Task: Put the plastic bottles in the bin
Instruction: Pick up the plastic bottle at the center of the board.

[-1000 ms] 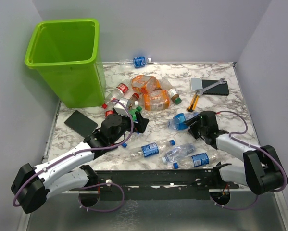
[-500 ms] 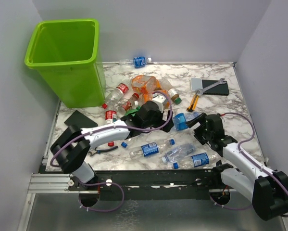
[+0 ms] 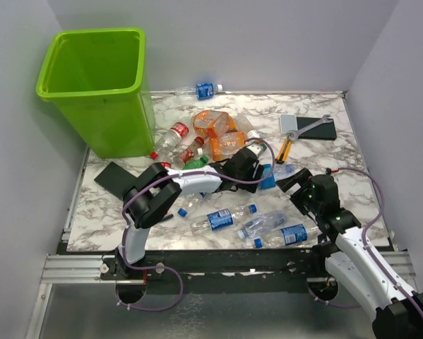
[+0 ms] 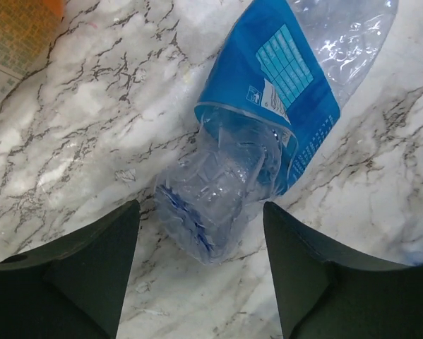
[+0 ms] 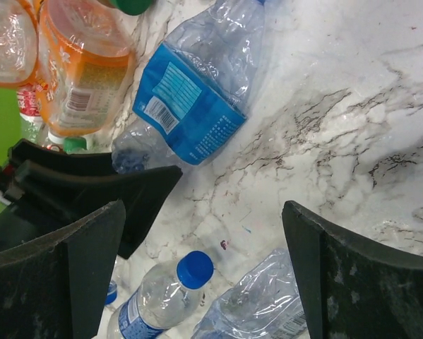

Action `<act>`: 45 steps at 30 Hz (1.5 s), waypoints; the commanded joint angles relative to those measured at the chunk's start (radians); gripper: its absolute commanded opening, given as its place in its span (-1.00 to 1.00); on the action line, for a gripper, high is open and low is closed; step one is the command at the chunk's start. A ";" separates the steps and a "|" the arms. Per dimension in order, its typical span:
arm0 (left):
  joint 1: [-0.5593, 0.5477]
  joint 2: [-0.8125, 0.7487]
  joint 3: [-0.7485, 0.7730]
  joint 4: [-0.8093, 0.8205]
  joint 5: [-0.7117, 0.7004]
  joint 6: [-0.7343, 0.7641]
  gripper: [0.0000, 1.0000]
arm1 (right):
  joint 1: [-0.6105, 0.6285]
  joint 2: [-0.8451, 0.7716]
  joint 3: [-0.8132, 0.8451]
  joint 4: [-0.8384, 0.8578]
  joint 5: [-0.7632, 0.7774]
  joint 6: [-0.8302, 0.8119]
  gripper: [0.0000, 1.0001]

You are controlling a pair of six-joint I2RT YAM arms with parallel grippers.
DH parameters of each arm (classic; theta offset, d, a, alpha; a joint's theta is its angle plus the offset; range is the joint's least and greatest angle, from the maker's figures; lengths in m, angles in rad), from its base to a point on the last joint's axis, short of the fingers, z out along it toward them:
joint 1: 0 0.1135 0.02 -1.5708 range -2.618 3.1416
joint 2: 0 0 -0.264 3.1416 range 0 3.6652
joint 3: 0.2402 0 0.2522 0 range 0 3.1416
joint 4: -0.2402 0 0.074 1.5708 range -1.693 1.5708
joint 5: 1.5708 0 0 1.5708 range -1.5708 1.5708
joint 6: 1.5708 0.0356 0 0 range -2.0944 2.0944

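Framing crushed bottle (image 4: 267,120) (end cropped), left pincer (image 4: 199,226)

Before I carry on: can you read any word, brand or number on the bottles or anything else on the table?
Nothing can be read clearly enough to quote.
Blue label on the crushed clear bottle: white print blocks and a small pictogram, too blurred.
Label on the orange bottle: fine print, too small.
Labels on the red-labelled bottles and the small blue-labelled bottles: too small in the top view.
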 commanded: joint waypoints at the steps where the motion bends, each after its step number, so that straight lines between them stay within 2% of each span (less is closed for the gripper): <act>1: -0.009 0.031 0.047 -0.031 -0.058 -0.004 0.26 | -0.005 -0.050 0.015 -0.077 -0.016 -0.031 0.92; 5: -0.009 0.017 0.019 -0.010 -0.072 -0.023 -0.18 | -0.005 -0.083 0.028 -0.089 -0.024 -0.044 0.92; 17: -0.009 -0.164 -0.184 0.213 -0.081 -0.121 -1.00 | -0.005 -0.124 0.097 -0.041 -0.045 -0.168 0.99; 20: -0.009 -0.272 -0.253 0.279 -0.105 -0.170 -1.00 | -0.005 -0.149 0.137 0.033 -0.175 -0.274 1.00; 25: -0.006 -0.441 -0.355 0.399 -0.122 -0.316 -1.00 | -0.005 -0.184 0.177 0.098 -0.227 -0.338 1.00; 30: -0.005 -0.549 -0.441 0.549 -0.109 -0.504 -1.00 | -0.005 -0.157 0.154 0.275 -0.307 -0.307 1.00; 34: -0.005 -0.582 -0.466 0.622 -0.073 -0.590 -1.00 | -0.005 -0.105 0.148 0.478 -0.353 -0.262 0.96; 39: -0.008 -0.594 -0.477 0.686 -0.012 -0.634 -1.00 | -0.005 -0.017 0.149 0.749 -0.437 -0.204 0.85; 45: -0.018 -0.621 -0.510 0.773 0.005 -0.659 -1.00 | -0.002 0.136 0.200 0.799 -0.450 -0.168 0.54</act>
